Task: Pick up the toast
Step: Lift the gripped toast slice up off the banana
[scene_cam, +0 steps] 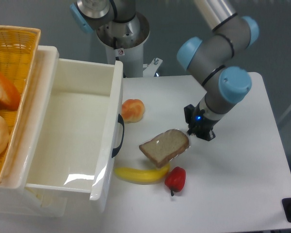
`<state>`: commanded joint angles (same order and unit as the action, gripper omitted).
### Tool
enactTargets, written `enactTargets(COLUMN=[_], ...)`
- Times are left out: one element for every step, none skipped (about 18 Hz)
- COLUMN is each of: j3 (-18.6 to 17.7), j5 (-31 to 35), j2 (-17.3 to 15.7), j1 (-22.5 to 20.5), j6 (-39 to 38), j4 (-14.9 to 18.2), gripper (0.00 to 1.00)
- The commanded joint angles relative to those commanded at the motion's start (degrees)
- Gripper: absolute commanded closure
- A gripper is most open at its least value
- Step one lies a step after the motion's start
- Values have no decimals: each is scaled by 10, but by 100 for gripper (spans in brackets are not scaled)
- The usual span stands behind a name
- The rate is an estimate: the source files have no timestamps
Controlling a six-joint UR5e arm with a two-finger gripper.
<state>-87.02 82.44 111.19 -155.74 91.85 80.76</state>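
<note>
flat brown plastic-wrapped toast [165,147] centre frame, one edge over yellow banana [141,174] | likely light, soft, slippery wrap; pinch raised right crust edge | black two-finger gripper [196,131] closed on that corner

The toast [165,146] is seen tilted, its right corner raised at the hand [194,132] and its lower left edge close above the banana [141,174]; whether it touches the banana cannot be told. The hand's fingers are visible below the wrist housing — they are closed on the toast's raised corner. A red pepper [175,178] is located just beside the banana's right end. A round orange-white bun [133,109] is placed near the white bin [106,160], which occupies the left part of the white worktop [242,184]. A wicker basket [20,43] holding bread items is positioned to the left of the bin — at the far left.
</note>
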Motion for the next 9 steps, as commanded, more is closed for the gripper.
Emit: enactTargets(j3=[3, 3, 2, 3, 3, 3, 5, 6, 5], j5=[-2, -9, -20, -33, -43, -48, -50, -49, -48], j2=[-4, -7, -15, -21, -25, -31, -35, -39, -46], j1=[-7, -12, -16, -21, -25, -27, -28, -30, -34], j6=[-2, -3, -5, -11, -19, -24, -26, -26, -26], j4=[4, 4, 7, 9, 9, 9, 10, 10, 13], gripper=[100, 100, 100, 100, 100, 100, 100, 100, 100])
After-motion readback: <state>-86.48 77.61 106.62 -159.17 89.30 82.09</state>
